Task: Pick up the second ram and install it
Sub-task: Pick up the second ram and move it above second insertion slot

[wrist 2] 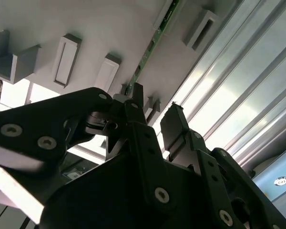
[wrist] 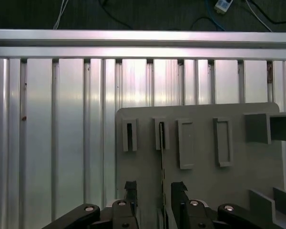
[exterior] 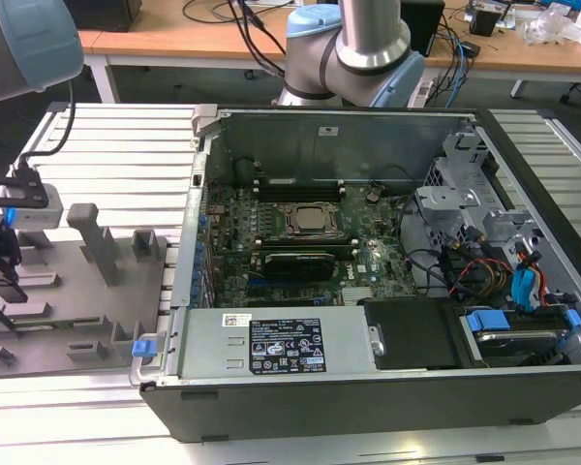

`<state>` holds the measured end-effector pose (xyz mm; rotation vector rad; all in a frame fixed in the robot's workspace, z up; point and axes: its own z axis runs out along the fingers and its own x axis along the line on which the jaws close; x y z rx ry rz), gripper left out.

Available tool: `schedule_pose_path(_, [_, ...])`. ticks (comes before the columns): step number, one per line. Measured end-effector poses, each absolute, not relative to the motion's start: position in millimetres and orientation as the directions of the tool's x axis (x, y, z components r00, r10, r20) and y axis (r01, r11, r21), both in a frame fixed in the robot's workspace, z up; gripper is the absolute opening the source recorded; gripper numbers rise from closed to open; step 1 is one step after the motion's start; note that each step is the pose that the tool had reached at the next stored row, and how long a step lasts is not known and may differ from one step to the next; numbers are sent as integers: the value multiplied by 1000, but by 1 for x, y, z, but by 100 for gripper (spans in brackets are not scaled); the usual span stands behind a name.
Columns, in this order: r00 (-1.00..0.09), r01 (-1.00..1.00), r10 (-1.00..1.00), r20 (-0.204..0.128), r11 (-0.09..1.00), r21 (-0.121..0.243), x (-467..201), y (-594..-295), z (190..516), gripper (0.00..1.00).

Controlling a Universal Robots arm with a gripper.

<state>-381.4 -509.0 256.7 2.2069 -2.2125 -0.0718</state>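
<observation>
Over the grey holder plate point(exterior: 87, 325), which lies on the ribbed aluminium desk point(exterior: 126, 145) just beside the open computer case point(exterior: 196, 223) on the exterior view's left, the arm point(exterior: 24, 44) bends down from the upper corner, its wrist aimed at the plate's far side from the case. In the first wrist view the pincer point(wrist: 154, 191) is released: its two black fingers point(wrist: 130, 191) stand apart, one on each side of the second ram point(wrist: 161, 155), and the gap between them is plainly wider than the board. The second ram stands on edge in one of the plate's raised slot blocks point(wrist: 161, 136). It shows edge-on as a thin line, green in the second wrist view point(wrist 2: 148, 47), so its chips are hidden and its near end is lost behind the fingers. Whether a pad touches the board I cannot tell. A white-and-black sticker point(exterior: 286, 346) sits on the case's silver power supply, but its print cannot be made out. In the exterior view the picture's edge cuts off the lower part of the arm beside the plate.
</observation>
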Motion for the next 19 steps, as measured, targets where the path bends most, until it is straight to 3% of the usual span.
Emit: schedule_pose_path(19, [-1, -999, -1000, -21, 0, 44, -375, -498, 208, 42])
